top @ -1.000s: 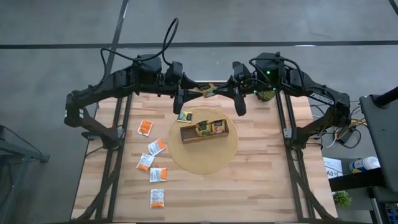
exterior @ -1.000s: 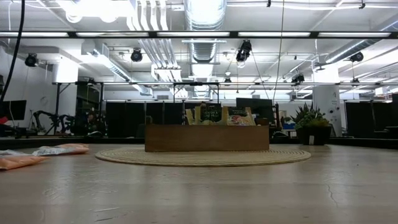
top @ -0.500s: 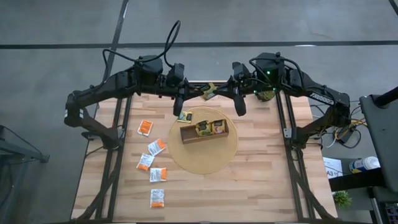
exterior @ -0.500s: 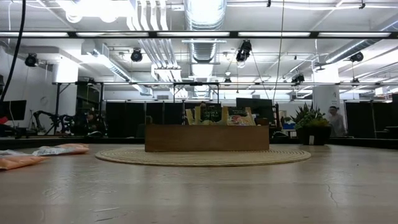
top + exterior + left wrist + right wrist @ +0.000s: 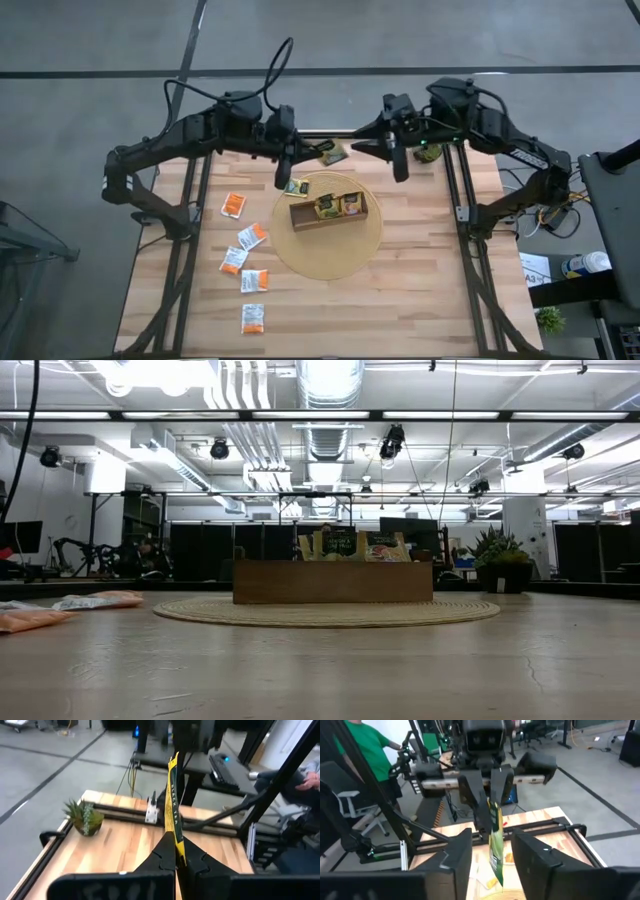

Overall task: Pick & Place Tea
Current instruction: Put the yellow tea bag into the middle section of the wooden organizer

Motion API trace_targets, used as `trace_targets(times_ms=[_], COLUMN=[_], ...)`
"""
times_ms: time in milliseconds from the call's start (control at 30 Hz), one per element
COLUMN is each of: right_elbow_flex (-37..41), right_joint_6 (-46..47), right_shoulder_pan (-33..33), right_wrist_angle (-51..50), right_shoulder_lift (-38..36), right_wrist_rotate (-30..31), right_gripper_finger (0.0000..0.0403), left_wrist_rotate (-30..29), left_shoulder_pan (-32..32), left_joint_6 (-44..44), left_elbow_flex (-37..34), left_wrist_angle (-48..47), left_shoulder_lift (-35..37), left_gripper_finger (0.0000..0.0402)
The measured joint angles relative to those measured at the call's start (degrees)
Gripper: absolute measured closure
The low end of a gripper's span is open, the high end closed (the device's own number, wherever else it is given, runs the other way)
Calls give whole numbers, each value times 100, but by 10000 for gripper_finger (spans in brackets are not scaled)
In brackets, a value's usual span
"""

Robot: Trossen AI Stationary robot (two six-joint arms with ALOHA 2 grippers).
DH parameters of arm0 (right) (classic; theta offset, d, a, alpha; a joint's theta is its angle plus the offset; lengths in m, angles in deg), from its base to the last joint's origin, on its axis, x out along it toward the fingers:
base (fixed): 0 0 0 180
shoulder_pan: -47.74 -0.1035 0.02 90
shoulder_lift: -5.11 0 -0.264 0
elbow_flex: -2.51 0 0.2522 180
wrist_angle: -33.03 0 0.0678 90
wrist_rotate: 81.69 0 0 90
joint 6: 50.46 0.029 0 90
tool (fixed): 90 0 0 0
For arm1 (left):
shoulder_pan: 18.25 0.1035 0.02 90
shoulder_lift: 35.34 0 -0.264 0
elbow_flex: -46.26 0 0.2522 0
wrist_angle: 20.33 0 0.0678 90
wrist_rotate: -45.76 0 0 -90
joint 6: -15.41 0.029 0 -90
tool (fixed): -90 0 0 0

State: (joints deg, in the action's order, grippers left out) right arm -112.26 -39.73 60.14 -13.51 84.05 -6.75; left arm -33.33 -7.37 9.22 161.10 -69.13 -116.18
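We see one yellow-green tea sachet held above the bench's far edge, pinched edge-on in the closed jaws of the left gripper. The right gripper faces it just beside, jaws partly open and holding nothing. More sachets stand in the wooden tray on the round mat at mid-bench; orange sachets lie towards the left edge.
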Motion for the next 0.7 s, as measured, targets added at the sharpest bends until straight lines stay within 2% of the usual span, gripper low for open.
trace_targets(times_ms=[167, 367, 467, 700], right_elbow_flex=[-2, -2, -2, -2], right_joint_6=[-13, -17, -18, -20], right_shoulder_pan=[-2, -1, -2, 0], right_wrist_angle=[-237, -740, -885, -947], right_shoulder_lift=[-229, -496, -581, -623], right_wrist_rotate=[1, 5, 8, 19], right_gripper_finger=[243, 247, 254, 269], left_wrist_rotate=[-136, -185, -183, -176], left_shoulder_pan=[0, -11, -24, -252], left_joint_6=[36, 155, 148, -39], left_elbow_flex=[-27, -451, -850, -2019], left_wrist_angle=[-512, -581, -437, 591], left_shoulder_lift=[-81, -212, -216, -216], left_gripper_finger=[401, 401, 401, 401])
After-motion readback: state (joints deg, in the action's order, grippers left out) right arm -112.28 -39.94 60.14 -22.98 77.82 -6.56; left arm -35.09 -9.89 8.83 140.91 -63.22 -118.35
